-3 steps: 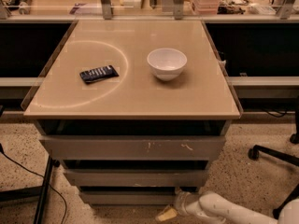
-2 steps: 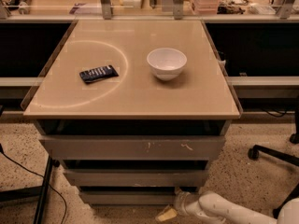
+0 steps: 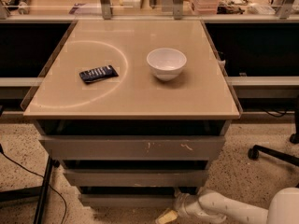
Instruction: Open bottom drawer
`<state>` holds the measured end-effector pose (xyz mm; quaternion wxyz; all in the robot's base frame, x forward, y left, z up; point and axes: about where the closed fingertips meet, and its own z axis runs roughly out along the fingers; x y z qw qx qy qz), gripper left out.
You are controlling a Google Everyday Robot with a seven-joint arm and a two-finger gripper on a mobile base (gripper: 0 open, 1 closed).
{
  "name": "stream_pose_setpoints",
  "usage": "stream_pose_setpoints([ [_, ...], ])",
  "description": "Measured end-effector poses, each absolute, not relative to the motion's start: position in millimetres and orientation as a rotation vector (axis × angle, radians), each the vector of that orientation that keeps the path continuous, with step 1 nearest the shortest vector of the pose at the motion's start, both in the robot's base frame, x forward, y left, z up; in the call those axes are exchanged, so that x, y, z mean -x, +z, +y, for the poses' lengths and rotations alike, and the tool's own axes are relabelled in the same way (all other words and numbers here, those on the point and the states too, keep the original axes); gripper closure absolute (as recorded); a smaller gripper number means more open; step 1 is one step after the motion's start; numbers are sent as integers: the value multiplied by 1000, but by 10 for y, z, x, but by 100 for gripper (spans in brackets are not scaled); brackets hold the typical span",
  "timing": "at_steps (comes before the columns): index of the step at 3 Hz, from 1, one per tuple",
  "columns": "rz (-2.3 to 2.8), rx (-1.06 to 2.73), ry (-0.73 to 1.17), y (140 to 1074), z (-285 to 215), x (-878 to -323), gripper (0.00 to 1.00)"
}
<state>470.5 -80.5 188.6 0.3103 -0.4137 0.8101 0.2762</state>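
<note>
Three grey drawer fronts stacked under a tan tabletop (image 3: pixel 140 99); bottom drawer (image 3: pixel 125 200) lowest, by the floor; gripper (image 3: pixel 167 215) low at its right end, open; on top: white bowl (image 3: pixel 166 63), dark flat item (image 3: pixel 98 73)

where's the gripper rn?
In the camera view, the gripper is at the bottom edge, right of centre, just below the right end of the bottom drawer front.

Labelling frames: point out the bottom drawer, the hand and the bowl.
bottom drawer (image 3: pixel 126 200), camera view, middle of grey front.
hand (image 3: pixel 166 216), camera view, its tip, by drawer's right end.
bowl (image 3: pixel 166 60), camera view, inner wall.
</note>
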Motion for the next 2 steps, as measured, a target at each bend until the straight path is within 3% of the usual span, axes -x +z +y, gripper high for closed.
stream_pose_setpoints([
  [2,2372,1119,856,2020,-914,-4214,0],
])
